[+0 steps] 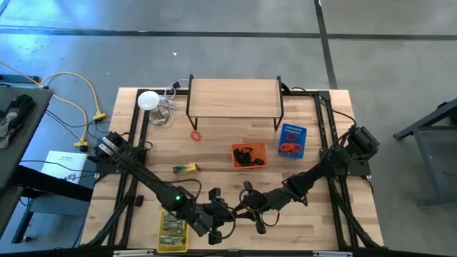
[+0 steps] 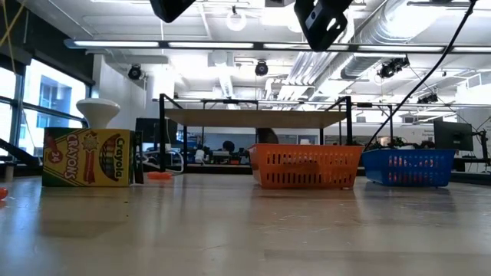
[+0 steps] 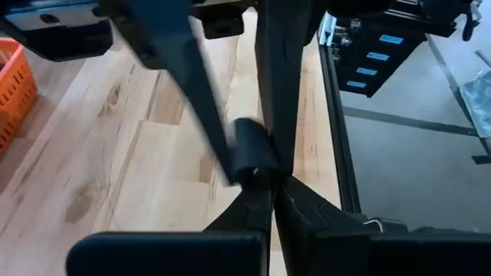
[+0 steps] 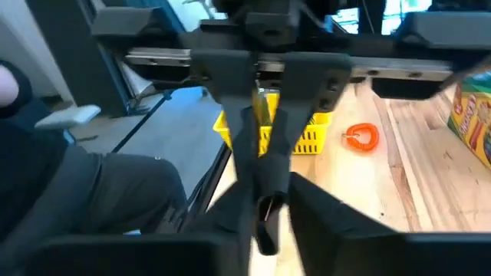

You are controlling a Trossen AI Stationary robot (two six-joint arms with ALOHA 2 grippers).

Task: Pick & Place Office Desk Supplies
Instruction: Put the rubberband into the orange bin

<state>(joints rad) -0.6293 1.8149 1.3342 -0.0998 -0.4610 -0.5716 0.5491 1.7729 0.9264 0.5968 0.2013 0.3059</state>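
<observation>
Orange basket [image 1: 249,155] w/ black clips [image 1: 245,157], blue basket [image 1: 291,140] w/ red bands [image 1: 288,148]

Robotics lab or workshop: exposed ducts [image 2: 399,31] and strip lights above the wooden table [image 1: 235,178], monitors [image 2: 453,136] behind it (concrete floor).

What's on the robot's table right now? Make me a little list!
left gripper: shut on a black clip, front middle of table
right gripper: meeting it at the clip
orange basket: black clips
blue basket: red bands
yellow basket: yellow-green packs
loose on table: red band, crayon box
</observation>
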